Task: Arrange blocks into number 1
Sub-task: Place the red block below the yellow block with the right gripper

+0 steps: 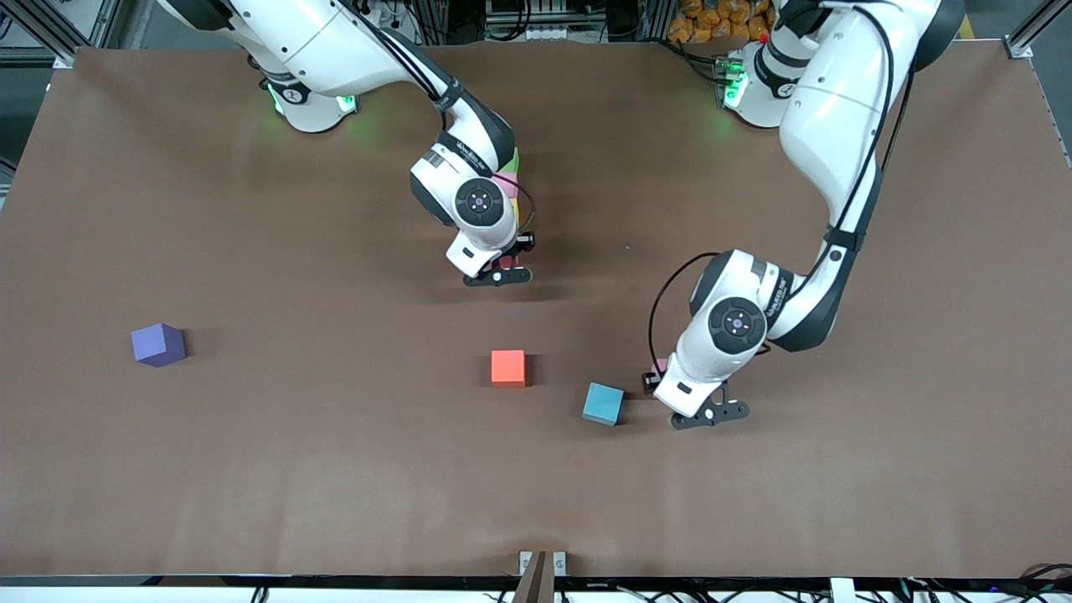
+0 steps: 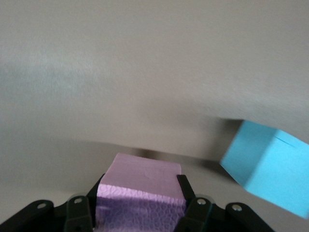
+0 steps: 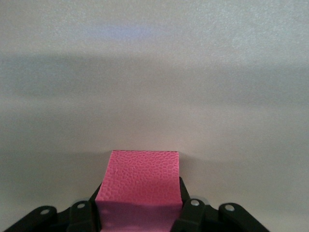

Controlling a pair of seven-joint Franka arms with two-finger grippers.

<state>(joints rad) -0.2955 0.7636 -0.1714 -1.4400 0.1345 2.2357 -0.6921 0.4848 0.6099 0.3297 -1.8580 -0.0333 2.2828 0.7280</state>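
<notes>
Low and right of centre in the front view, your left pincer point(image 1: 662, 387) is raised above the brown bench point(image 1: 251, 469), clamped on a pale pink block point(image 2: 141, 191), with the blue block point(image 1: 603, 404) just beside it. At upper centre of that view, your right pincer point(image 1: 502, 266) is clamped on a deeper pink block point(image 3: 139, 186). Above it, partly hidden by the right arm, you can see slivers of a green block point(image 1: 516, 159), another pink block point(image 1: 506, 184) and a yellow block point(image 1: 517, 209) in a line. An orange-red block point(image 1: 507, 368) lies at centre, and a purple block point(image 1: 157, 344) at the left.
</notes>
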